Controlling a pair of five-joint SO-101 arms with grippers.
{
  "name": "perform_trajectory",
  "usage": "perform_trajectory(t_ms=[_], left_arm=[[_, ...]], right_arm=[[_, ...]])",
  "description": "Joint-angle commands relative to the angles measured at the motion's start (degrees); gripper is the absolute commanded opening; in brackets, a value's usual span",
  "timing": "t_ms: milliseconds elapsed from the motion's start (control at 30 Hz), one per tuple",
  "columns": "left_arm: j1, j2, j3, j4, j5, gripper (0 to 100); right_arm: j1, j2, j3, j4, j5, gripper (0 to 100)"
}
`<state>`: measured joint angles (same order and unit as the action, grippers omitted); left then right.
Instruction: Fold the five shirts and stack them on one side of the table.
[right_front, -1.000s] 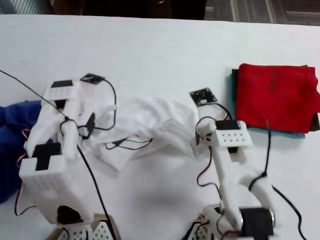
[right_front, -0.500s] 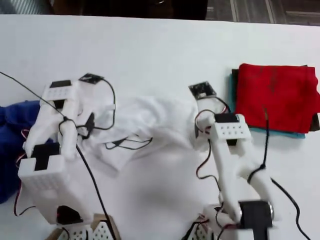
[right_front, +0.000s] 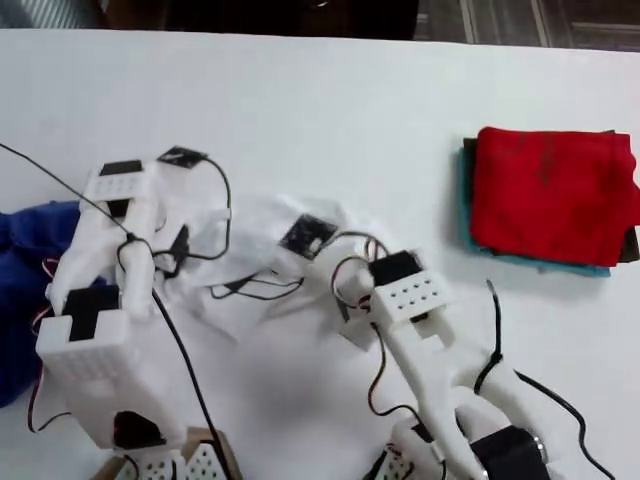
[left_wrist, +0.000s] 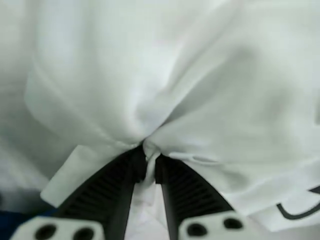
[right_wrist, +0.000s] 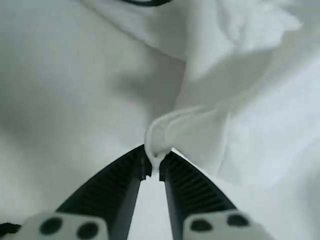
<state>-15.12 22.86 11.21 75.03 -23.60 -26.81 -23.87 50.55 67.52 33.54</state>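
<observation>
A white shirt (right_front: 255, 265) lies crumpled on the white table between the two arms. My left gripper (left_wrist: 150, 167) is shut on a pinched fold of the white shirt (left_wrist: 165, 95) at its left side. My right gripper (right_wrist: 155, 167) is shut on a thin edge of the same shirt (right_wrist: 195, 132), near the shirt's middle in the high view. A blue shirt (right_front: 22, 250) lies bunched at the table's left edge. At the right a red folded shirt (right_front: 555, 195) tops a stack with teal and dark ones beneath.
Black cables run from the left arm (right_front: 100, 290) across the white shirt. The right arm (right_front: 440, 360) leans over the table's front middle. The far edge of the table (right_front: 320, 100) is bare.
The right arm has swung left from beside the red stack toward the shirt's middle, dragging the shirt's right edge with it and folding it over. The left arm stayed still.
</observation>
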Motion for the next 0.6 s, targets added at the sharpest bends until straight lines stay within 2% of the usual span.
perform_trajectory(t_ms=[0,133,300,467,567], left_arm=[[-0.88,0.97,-1.27,-0.35,0.00,3],[-1.67,0.97,-1.27,-0.35,0.00,3],[-2.02,0.97,-1.27,-0.62,0.00,3],[-2.02,0.97,-1.27,-0.62,0.00,3],[-2.02,0.97,-1.36,-0.70,0.00,3]], right_arm=[[1.19,-0.04,0.62,-1.36,1.14,2.3],[6.20,-0.13,-2.02,-0.04,0.44,3.4],[7.25,-0.22,-7.65,7.34,-0.62,15.3],[7.69,-0.22,-16.00,11.21,-0.62,13.7],[10.24,0.48,-21.01,9.01,-2.20,13.7]])
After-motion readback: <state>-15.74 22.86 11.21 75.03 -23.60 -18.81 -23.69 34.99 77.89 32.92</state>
